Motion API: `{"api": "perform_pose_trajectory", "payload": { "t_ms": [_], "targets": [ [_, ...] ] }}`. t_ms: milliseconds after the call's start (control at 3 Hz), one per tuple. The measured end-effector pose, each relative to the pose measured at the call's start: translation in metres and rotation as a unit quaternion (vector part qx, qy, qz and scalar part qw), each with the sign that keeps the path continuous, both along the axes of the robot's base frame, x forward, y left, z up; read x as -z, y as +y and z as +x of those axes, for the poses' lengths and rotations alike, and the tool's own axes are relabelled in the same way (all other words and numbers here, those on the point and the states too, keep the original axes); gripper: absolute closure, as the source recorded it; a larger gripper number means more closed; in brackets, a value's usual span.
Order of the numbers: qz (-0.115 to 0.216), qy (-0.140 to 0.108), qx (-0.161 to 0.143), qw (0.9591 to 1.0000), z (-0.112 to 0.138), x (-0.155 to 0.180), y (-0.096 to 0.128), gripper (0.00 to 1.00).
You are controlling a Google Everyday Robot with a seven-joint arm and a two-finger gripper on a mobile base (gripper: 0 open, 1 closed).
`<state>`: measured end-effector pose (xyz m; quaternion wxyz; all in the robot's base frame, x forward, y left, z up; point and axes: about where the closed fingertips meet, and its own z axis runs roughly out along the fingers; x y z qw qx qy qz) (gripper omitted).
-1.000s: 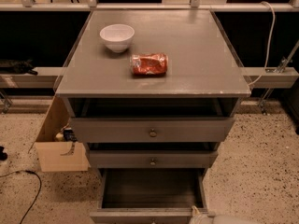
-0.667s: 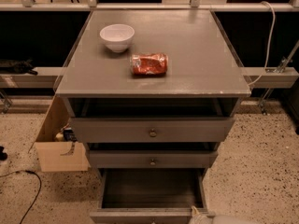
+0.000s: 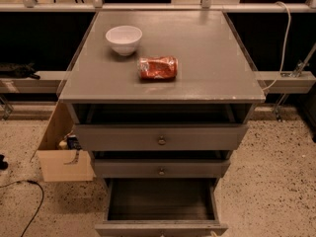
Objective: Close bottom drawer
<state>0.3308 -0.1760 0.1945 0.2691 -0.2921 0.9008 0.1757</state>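
The grey cabinet (image 3: 163, 90) stands in the middle of the camera view with three drawers. The bottom drawer (image 3: 160, 200) is pulled far out toward me, and its dark grey inside shows nothing in it. Its front rail (image 3: 160, 228) lies at the bottom edge of the picture and its knob is cut off. The middle drawer (image 3: 160, 168) and the taller upper drawer (image 3: 160, 138) each stand slightly out, with round metal knobs. My gripper is not in view.
A white bowl (image 3: 123, 38) and a crushed red can (image 3: 158, 68) lie on the cabinet top. An open cardboard box (image 3: 61, 157) stands on the speckled floor at the left, with a black cable (image 3: 27, 204) near it. A white cable (image 3: 284, 43) hangs at the right.
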Motion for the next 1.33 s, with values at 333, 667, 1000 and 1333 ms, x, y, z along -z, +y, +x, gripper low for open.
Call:
{"api": "perform_pose_trajectory", "payload": {
  "t_ms": [333, 667, 1000, 1333],
  "targets": [
    [0.0, 0.0, 0.0, 1.0, 0.0, 0.0, 0.0001, 0.03],
    [0.0, 0.0, 0.0, 1.0, 0.0, 0.0, 0.0001, 0.0],
    [0.0, 0.0, 0.0, 1.0, 0.0, 0.0, 0.0001, 0.19],
    [0.0, 0.0, 0.0, 1.0, -0.0001, 0.0001, 0.0001, 0.39]
  ]
}}
